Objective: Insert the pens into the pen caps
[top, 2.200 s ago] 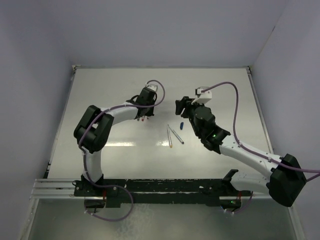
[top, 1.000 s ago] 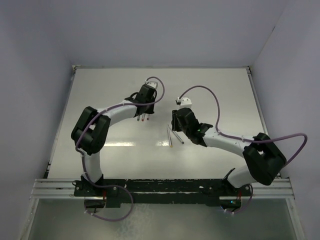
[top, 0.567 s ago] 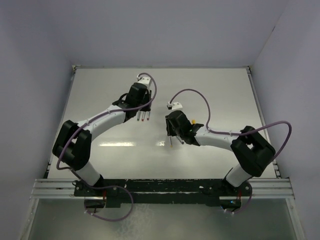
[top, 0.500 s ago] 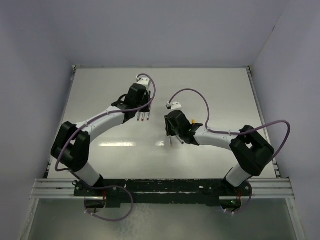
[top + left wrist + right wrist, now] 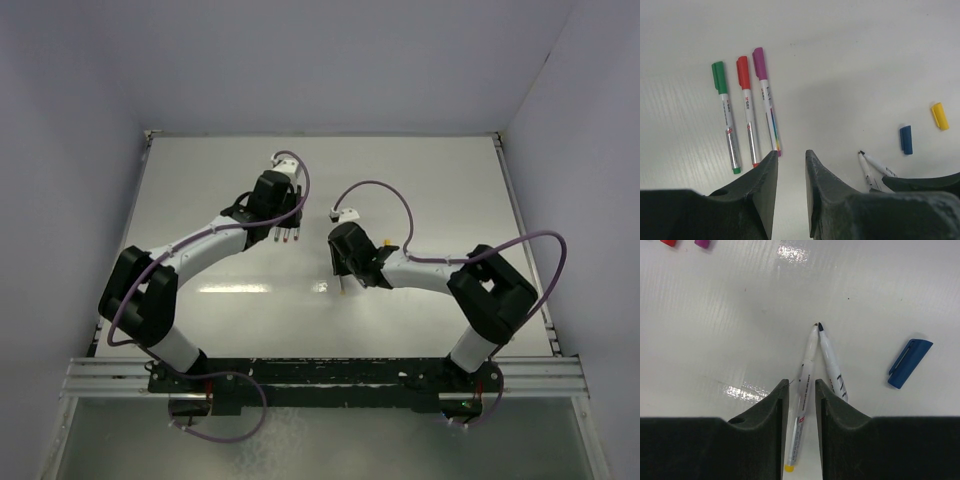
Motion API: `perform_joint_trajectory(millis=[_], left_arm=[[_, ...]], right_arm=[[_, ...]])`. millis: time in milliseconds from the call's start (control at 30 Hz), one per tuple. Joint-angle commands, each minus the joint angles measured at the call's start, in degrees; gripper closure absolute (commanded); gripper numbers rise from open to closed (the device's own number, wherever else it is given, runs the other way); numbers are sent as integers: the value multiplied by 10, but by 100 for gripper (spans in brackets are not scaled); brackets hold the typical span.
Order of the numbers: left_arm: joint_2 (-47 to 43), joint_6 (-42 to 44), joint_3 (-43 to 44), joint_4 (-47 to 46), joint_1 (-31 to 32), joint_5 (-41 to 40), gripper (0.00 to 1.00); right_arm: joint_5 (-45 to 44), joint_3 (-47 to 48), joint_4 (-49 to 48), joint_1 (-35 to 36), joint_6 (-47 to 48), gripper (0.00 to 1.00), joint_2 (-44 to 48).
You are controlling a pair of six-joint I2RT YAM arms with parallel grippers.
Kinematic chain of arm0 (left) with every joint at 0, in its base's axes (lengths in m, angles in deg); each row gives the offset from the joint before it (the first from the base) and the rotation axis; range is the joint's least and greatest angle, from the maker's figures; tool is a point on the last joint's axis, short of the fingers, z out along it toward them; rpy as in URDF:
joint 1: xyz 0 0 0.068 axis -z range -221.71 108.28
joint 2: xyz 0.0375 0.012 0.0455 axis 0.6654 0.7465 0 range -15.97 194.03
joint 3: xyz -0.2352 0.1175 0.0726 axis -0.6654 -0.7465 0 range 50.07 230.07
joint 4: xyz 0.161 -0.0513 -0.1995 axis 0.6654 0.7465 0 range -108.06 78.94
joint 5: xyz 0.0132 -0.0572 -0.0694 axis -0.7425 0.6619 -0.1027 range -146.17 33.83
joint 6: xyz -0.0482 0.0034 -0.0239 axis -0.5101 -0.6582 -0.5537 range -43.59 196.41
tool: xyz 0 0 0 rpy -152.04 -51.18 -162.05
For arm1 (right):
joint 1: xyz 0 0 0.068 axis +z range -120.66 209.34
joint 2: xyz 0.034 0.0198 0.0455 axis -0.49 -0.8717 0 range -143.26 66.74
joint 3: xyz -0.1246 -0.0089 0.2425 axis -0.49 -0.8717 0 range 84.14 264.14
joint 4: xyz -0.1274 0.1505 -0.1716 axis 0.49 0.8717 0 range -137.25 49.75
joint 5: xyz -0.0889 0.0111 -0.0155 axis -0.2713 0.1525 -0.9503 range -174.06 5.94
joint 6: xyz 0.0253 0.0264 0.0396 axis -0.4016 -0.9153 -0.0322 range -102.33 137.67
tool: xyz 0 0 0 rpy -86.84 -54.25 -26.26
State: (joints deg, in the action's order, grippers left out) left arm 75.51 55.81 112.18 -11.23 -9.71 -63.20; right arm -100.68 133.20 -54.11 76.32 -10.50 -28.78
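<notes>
3 down, 2 to go by the look of it. The green-capped pen [image 5: 726, 125], the red-capped pen [image 5: 748, 120] and the purple-capped pen [image 5: 767, 105] lie side by side on the bench [image 5: 715, 315], just beside the left gripper [image 5: 791, 152], whose fingers stand slightly parted with nothing between them.

Over to the right gripper [image 5: 801, 385]: it sits low over the yellow-ended pen [image 5: 801, 410], 1 finger on each side of the barrel. A sliver of bench shows on either side, so it is released, not yet clamped. That pen and the dark-tipped pen [image 5: 832, 367] make a narrow V, tips touching or nearly so, and the dark-tipped pen lies just right of the right finger. The blue cap [image 5: 910, 363] lies loose to the right of them, the yellow cap [image 5: 939, 115] near it.

How will the pen handle? Light, stiff, round and glossy, so it is likely to roll or swivel in a pinch, and the neighbour may get nudged. I'd take it around mid-barrel, square across, leaving the tip end free for the cap. The caps are tiny and light — they will probably skid unless held firmly.
</notes>
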Motion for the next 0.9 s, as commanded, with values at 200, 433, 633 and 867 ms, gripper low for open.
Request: perform_joint_trajectory(millis=[200, 433, 633, 867], left_arm=[[-12, -14, -3, -32, 1, 19, 68], [-12, -15, -8, -35, 1, 25, 68], [-10, -17, -9, -35, 1, 29, 68], [-10, -18, -9, -35, 0, 28, 68]], right_arm=[[14, 15, 1, 7, -23, 70, -15], [4, 23, 12, 7, -24, 70, -27], [1, 34, 35, 8, -24, 78, -41], [40, 41, 40, 9, -16, 100, -49]])
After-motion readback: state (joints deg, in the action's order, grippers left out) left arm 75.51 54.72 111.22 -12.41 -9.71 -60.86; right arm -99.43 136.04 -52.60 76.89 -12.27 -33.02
